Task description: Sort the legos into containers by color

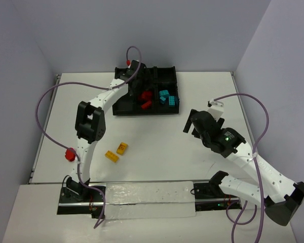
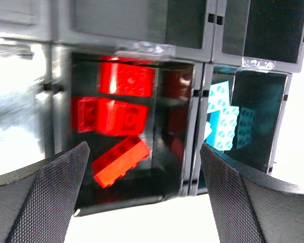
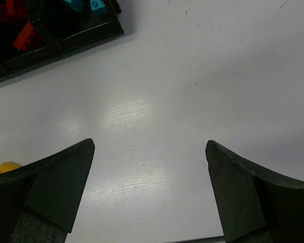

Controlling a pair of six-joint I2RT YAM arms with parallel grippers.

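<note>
Spread apart and empty, the right end effector (image 3: 149, 152) is held over the desk (image 1: 157, 147), the left end effector (image 2: 143, 169) over the tray (image 1: 166, 76). Red legos (image 1: 145, 98) and cyan legos (image 1: 165, 97) are sorted into adjacent compartments there. Two yellow legos (image 1: 122, 148) and a red one are left on the desk; most of the task is judged done

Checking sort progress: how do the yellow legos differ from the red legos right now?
Place: the yellow legos lie loose on the table, outside the tray; most red legos sit in its middle near-row compartment.
Count: two yellow legos show, against at least three red legos.
Pose: the yellow legos lie flat and close together; the red legos are jumbled at angles.
Both are small studded bricks.
</note>
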